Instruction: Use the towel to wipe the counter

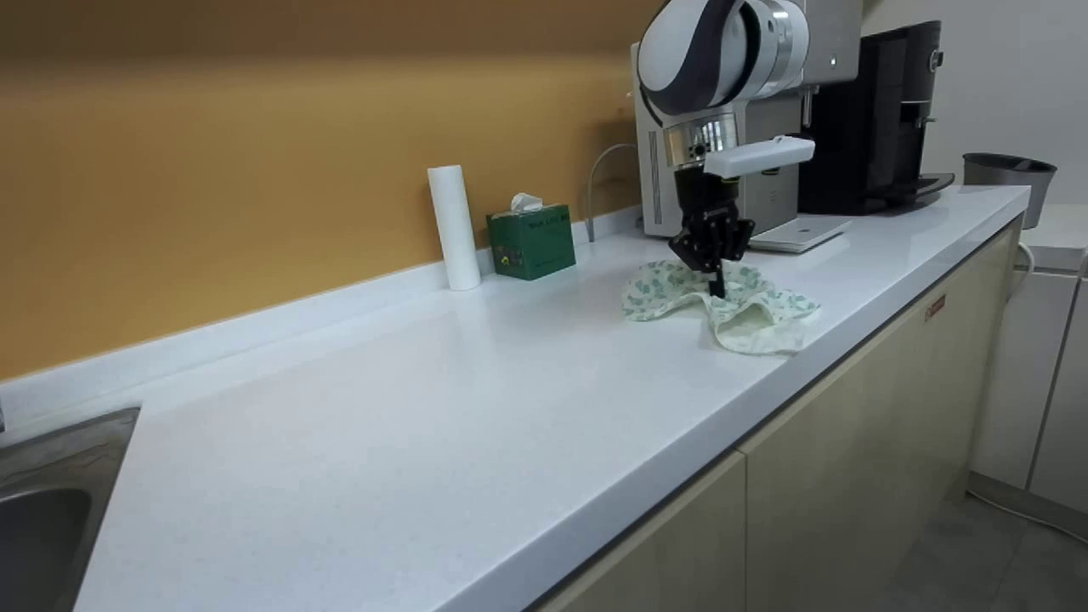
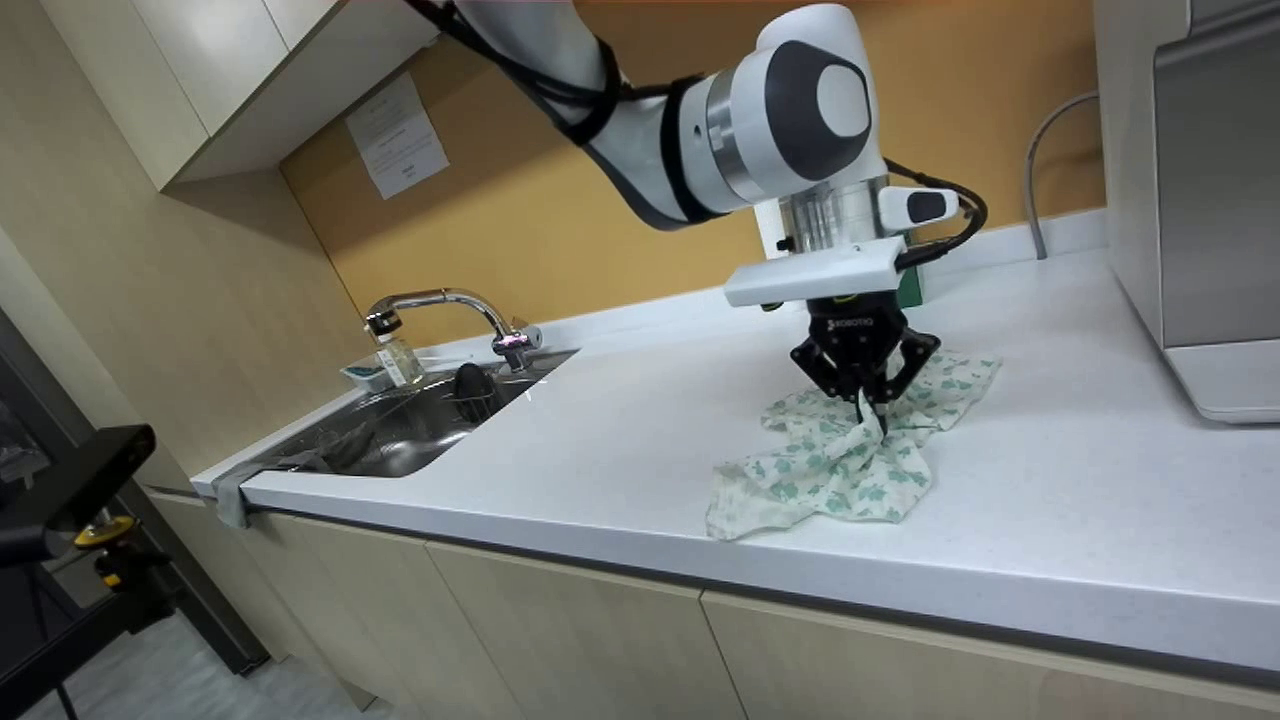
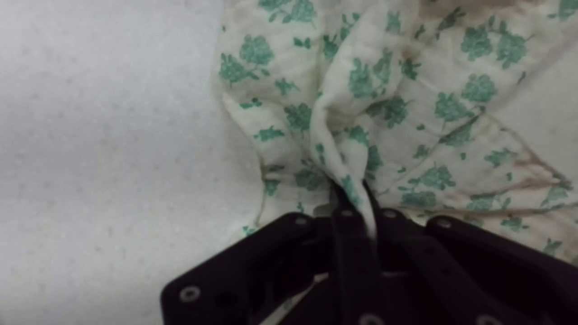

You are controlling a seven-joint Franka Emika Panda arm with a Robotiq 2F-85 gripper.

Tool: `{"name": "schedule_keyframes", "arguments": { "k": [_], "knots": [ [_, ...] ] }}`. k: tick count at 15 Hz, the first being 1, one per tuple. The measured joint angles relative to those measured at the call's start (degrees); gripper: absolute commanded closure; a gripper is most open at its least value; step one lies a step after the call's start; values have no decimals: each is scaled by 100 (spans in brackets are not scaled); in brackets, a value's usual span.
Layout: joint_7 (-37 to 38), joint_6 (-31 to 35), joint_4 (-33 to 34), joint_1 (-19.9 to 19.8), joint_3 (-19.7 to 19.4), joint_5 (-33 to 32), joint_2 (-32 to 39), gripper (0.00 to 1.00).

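The towel is white with green flower prints and lies crumpled and spread on the white counter. It shows in both exterior views, as the towel (image 1: 761,310) and the towel (image 2: 800,475), and it fills much of the wrist view (image 3: 442,104). My black gripper (image 1: 716,289) points down at the middle of the towel. The gripper (image 2: 872,415) is shut on a pinched fold of it, and that fold rises between the fingers in the wrist view (image 3: 356,194). The counter (image 1: 382,442) runs under the towel, and the counter (image 2: 640,440) shows a front edge close to one towel corner.
A paper roll (image 1: 455,228) and a green tissue box (image 1: 532,241) stand by the wall. A white machine (image 2: 1215,230) and a black coffee machine (image 1: 871,127) stand beyond the towel. A sink (image 2: 410,430) with a faucet (image 2: 450,300) is set into the counter.
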Motion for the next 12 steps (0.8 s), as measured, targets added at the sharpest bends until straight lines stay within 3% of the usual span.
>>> {"name": "schedule_keyframes", "arguments": {
  "k": [2,3,5,12],
  "knots": [
    [-8,6,250,-17,0,0,156,99],
    [-13,6,343,-18,2,0,213,71],
    [-23,-23,449,-24,20,14,276,66],
    [-35,133,481,112,39,-62,249,17]
  ]
}}
